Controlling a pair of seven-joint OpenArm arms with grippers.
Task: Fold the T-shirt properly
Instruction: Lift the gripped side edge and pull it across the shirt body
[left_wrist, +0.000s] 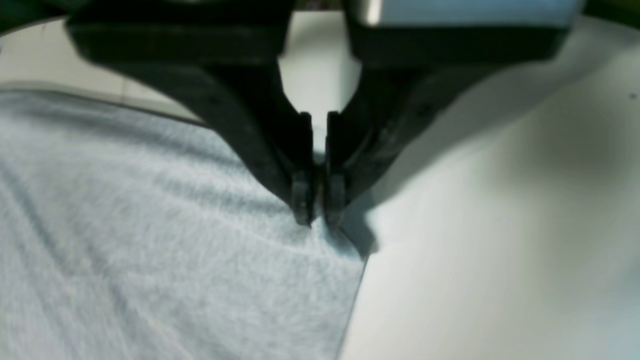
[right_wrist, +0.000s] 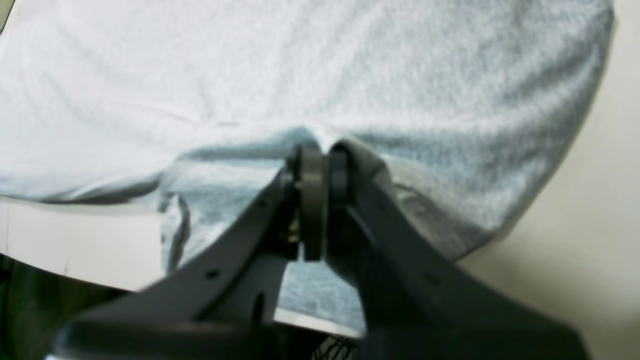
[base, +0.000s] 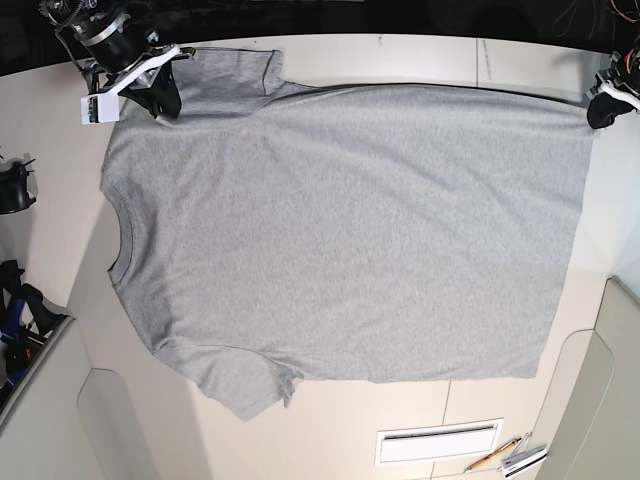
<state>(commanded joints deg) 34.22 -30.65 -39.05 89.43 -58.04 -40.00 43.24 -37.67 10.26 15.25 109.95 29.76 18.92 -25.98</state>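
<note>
Base view shows the T-shirt (base: 340, 240) lying flat and spread wide on the white surface (base: 330, 430), plain grey side up, with its neck hole on the side where the right hand (base: 163, 100) is. The right hand sits at the shoulder, just beside one sleeve (base: 228, 72), and the left hand (base: 601, 112) is at the far bottom corner of the shirt. Seen up close from the left wrist, the left hand (left_wrist: 316, 220) has its two black fingers (left_wrist: 301, 202) pressed nearly together, pinching the very corner of the grey cloth (left_wrist: 150, 250), with bare surface (left_wrist: 500, 225) right beside it. Seen from the right wrist, the right hand (right_wrist: 320, 155) is also squeezed tight, and a little bump of shirt (right_wrist: 300, 75) is caught between its fingers (right_wrist: 311, 170) near the surface edge.
</note>
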